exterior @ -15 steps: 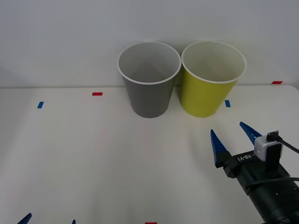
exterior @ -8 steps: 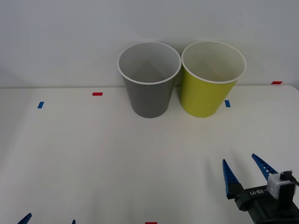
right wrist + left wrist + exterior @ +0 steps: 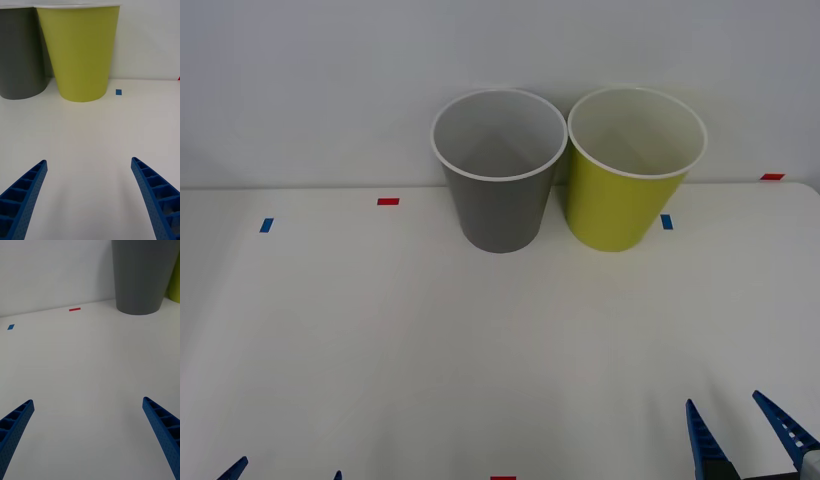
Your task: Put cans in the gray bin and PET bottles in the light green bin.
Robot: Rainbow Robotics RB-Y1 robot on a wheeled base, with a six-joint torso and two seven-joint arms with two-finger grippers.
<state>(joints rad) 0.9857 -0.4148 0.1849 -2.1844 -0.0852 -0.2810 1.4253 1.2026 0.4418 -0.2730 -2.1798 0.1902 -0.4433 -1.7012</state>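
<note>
While bins stand far, no can on table: sorting looks finished.
right gripper (image 3: 745, 432): near right, jaws spread, empty.
left gripper (image 3: 280, 470): near left, jaws spread, empty.
gray bin (image 3: 498, 190): far centre, touching light green bin (image 3: 627, 192).
next: probably park; nothing left to grasp.

Bright, even light falls from overhead; the white counter (image 3: 380, 330) shows no glare. Soft shadows (faint, short) pool at the foot of the gray bin (image 3: 498, 205) and the light green bin (image 3: 617, 208). Focus stays sharp.
</note>
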